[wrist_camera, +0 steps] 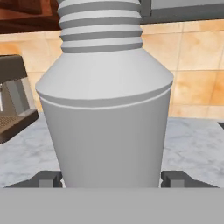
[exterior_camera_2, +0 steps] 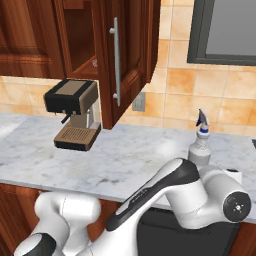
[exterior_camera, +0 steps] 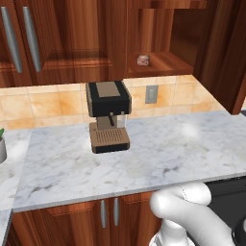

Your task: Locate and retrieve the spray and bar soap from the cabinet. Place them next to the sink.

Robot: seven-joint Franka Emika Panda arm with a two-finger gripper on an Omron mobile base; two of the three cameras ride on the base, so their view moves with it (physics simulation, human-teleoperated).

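The spray [exterior_camera_2: 201, 144], a pale grey-white bottle with a blue-tipped nozzle, stands upright over the right part of the marble counter [exterior_camera_2: 125, 160]; my arm hides its base. In the hand view the spray [wrist_camera: 109, 109] sits very close between both dark fingertips [wrist_camera: 48, 178]. They press against its sides, so my gripper [wrist_camera: 111, 179] is shut on it. The bar soap [exterior_camera: 143, 60], a small pinkish block, lies on the wooden shelf of the open cabinet [exterior_camera: 166, 62]. The cabinet's door [exterior_camera_2: 122, 60] swings out over the counter.
A brown and black coffee machine [exterior_camera: 108, 115] stands at the back of the counter under the cabinet. A grey wall socket [exterior_camera: 151, 94] sits on the tiles beside it. A dark-framed window [exterior_camera_2: 225, 30] is above the spray. A plant pot [exterior_camera: 2, 146] stands far left.
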